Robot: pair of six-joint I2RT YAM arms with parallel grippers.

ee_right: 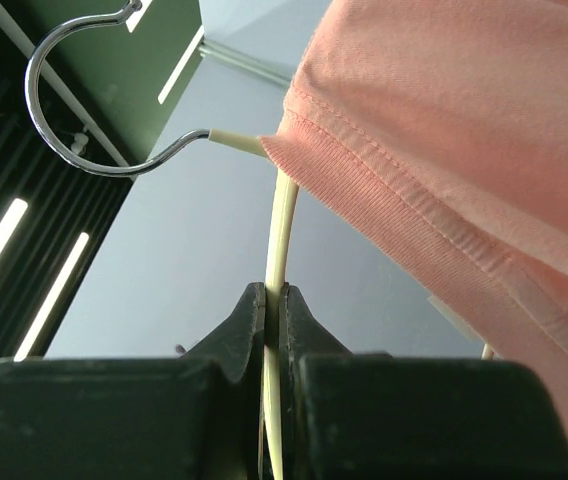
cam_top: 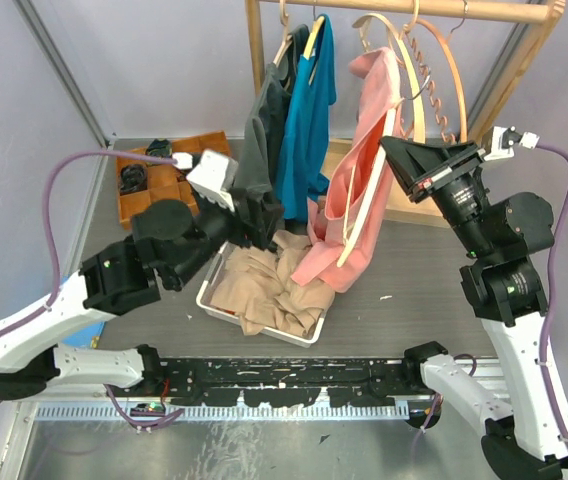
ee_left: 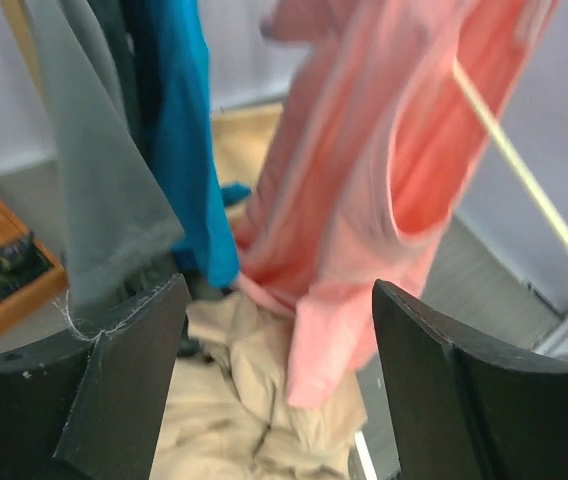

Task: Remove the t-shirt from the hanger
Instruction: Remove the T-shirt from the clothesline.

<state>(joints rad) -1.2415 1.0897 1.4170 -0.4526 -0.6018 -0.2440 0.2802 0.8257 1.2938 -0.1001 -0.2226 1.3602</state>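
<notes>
A pink t-shirt [cam_top: 364, 190] hangs tilted on a cream hanger [cam_top: 362, 215], off the rail and above the table. My right gripper [cam_top: 392, 150] is shut on the hanger's thin arm just below its metal hook. In the right wrist view the hanger [ee_right: 282, 230] is pinched between the jaws of my right gripper [ee_right: 274, 292], with the shirt's collar [ee_right: 464, 150] to the right. My left gripper [cam_top: 264, 215] is open and empty beside the shirt's lower hem. In the left wrist view the pink t-shirt [ee_left: 364, 170] hangs beyond my left gripper [ee_left: 279, 290].
A wooden rack [cam_top: 484, 10] at the back holds a teal shirt [cam_top: 309, 110], a grey shirt [cam_top: 259, 130] and bare hangers [cam_top: 434, 70]. A white tray [cam_top: 219, 308] of beige clothes [ee_left: 234, 400] lies under the shirt. A wooden box [cam_top: 149, 180] stands at the back left.
</notes>
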